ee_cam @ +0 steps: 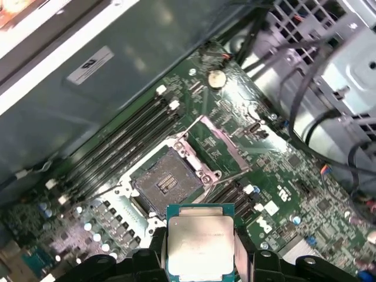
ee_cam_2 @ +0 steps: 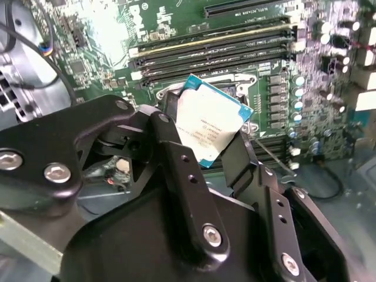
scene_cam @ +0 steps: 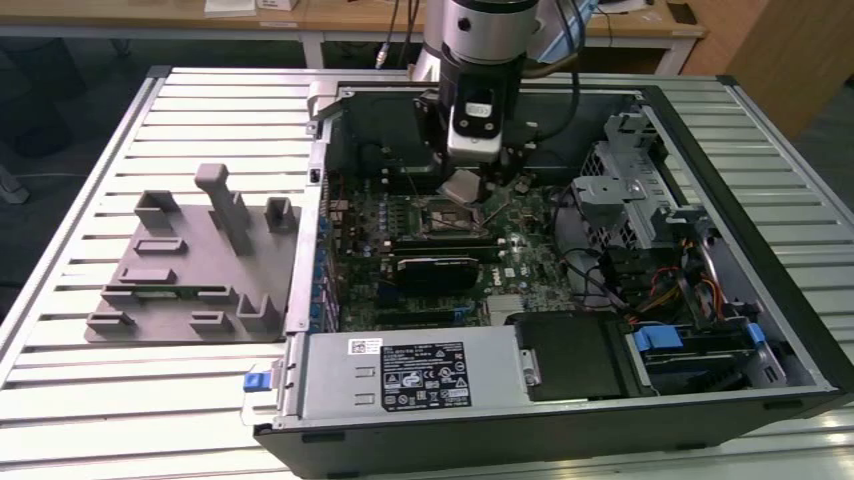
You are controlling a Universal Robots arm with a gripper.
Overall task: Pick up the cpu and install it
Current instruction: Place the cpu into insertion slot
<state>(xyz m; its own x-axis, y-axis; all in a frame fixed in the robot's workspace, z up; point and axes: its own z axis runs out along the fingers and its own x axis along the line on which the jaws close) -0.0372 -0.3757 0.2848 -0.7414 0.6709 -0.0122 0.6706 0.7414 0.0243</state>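
gripper (ee_cam_2: 207,147) clenched on opposite edges of the cpu (ee_cam: 200,244), hanging tilted just above the open socket (ee_cam: 167,182); likely light, stiff, slick on top, fragile underneath; edge grip suits it

cpu (ee_cam: 200,247): silver top with faint grey print, teal-green border in both wrist views. gripper (ee_cam_2: 207,132): matte black, silver screws. Motherboard (ee_cam: 282,176): dark green with white markings. Socket (ee_cam: 167,182): dark grey inside a silver frame. Memory slots (ee_cam: 117,147): black with white end clips. Exterior view: case (scene_cam: 561,440) black. Fixture blocks (scene_cam: 187,270) at 9 o'clock of it, plain mid grey. Table (scene_cam: 80,400) pale grey, ribbed in parallel stripes. Power supply (scene_cam: 334,390) at 6 o'clock, bare silver with a black label. Latches (scene_cam: 663,338) at 4 o'clock, bright blue. Cable bundle (scene_cam: 674,295) orange, red, yellow.
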